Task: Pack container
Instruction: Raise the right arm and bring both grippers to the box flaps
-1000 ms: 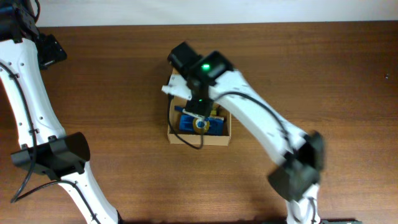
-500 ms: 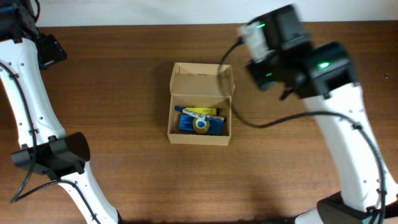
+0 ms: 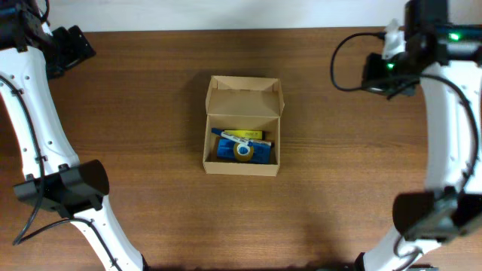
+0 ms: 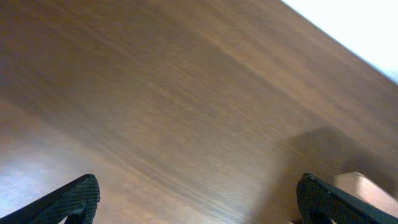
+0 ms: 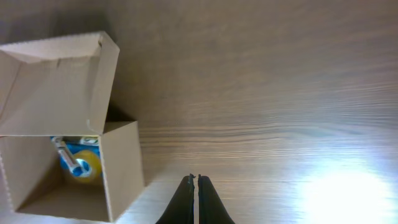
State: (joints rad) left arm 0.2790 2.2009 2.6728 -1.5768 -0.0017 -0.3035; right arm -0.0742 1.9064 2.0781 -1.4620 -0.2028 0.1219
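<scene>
Container (image 3: 241, 167), a small plain brown cardboard box, sits mid-table with matte, creased walls. Its hinged lid flap (image 3: 245, 96) stands open on the far side. Inside lie a flat blue plastic case (image 3: 226, 150) and, on it, a small glossy yellowish roll (image 3: 244, 151), seemingly tape. Beyond, toward the far table edge, the right gripper (image 5: 194, 179) has its jaws pressed together on nothing. The left gripper (image 4: 199, 199) is spread wide and empty over the smooth wood-grain table (image 3: 135, 90). Packing looks finished except for closing the lid. That is probably best done by nudging the flap's far edge forward gently while the other arm steadies the light box against sliding.
</scene>
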